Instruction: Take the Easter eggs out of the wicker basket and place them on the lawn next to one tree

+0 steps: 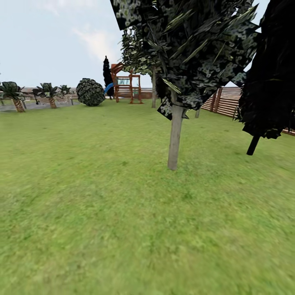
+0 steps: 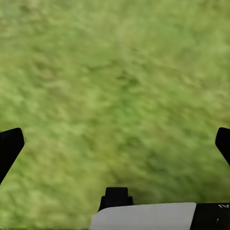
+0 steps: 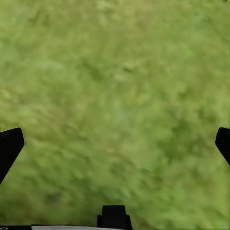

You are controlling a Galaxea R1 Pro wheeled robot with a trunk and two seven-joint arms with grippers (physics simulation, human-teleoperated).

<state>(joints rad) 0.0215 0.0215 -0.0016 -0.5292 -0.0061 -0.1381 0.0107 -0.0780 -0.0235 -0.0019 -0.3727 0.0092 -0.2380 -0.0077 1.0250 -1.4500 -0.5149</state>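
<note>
The tree [image 1: 175, 135] is standing ahead and a little to the right in the head view, its bare grey-brown trunk rising straight from the lawn [image 1: 102, 196] with its long axis upright and its crown spreading overhead. Nothing egg-like is lying at its foot, and the grass around the base is looking bare, though the render is soft enough that something small could possibly be escaping notice. Judging by where the trunk sits, the right arm is the nearer one to it. The left gripper [image 2: 115, 139] is hanging over plain grass with its fingers [image 2: 9, 146] spread wide to the frame's edges, holding nothing. The right gripper [image 3: 115, 139] is doing the same over its own patch of grass, fingers [image 3: 9, 146] wide apart and empty. Farther off, a dark tree [image 1: 268, 78] is leaning near the slat fence [image 1: 227, 100] on the right, while a red playset [image 1: 125, 86], a round bush [image 1: 90, 92] and short palms [image 1: 12, 94] are lining the far side of the garden.
</note>
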